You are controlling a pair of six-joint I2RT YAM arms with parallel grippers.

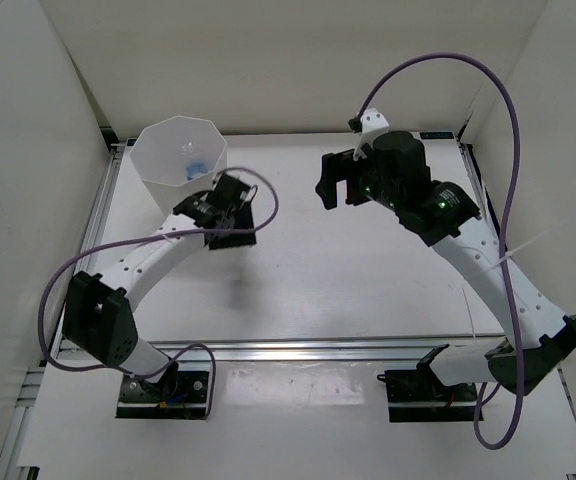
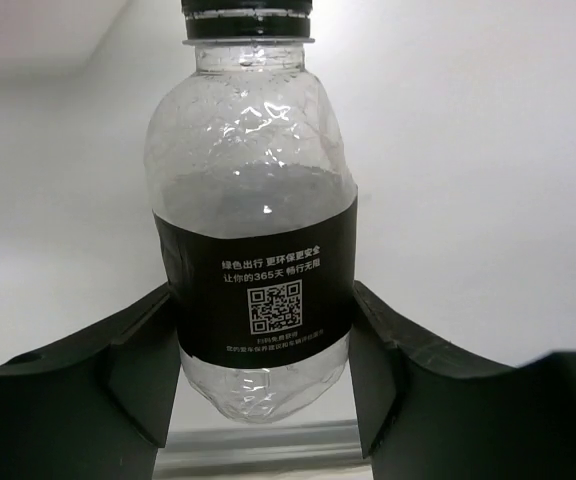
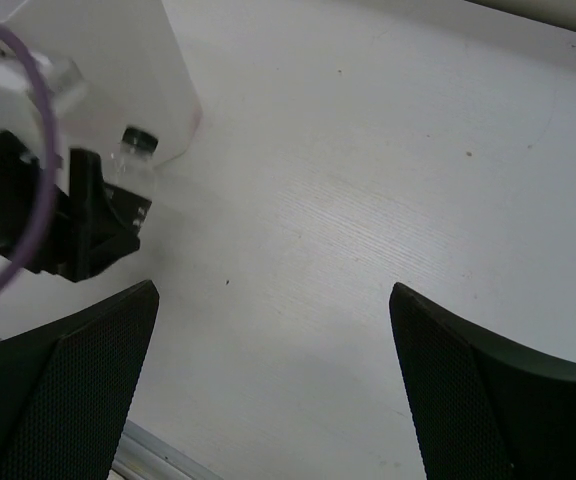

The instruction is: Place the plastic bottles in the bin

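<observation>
A clear plastic bottle (image 2: 253,250) with a black cap and a dark label stands upright between the black fingers (image 2: 138,375) of my left gripper (image 2: 263,370), which is shut on its lower half. The right wrist view shows this bottle (image 3: 133,165) just beside the bin (image 3: 118,60). The bin (image 1: 160,195) is a tall white translucent container at the back left, and something blue (image 1: 196,166) lies inside it. My left gripper (image 1: 230,208) sits at the bin's right side. My right gripper (image 1: 336,185) hangs open above the table at the back right, holding nothing (image 3: 273,380).
White walls enclose the table on the left, back and right. An aluminium rail (image 1: 298,350) runs along the near edge in front of both arm bases. Purple cables (image 1: 508,120) loop over each arm.
</observation>
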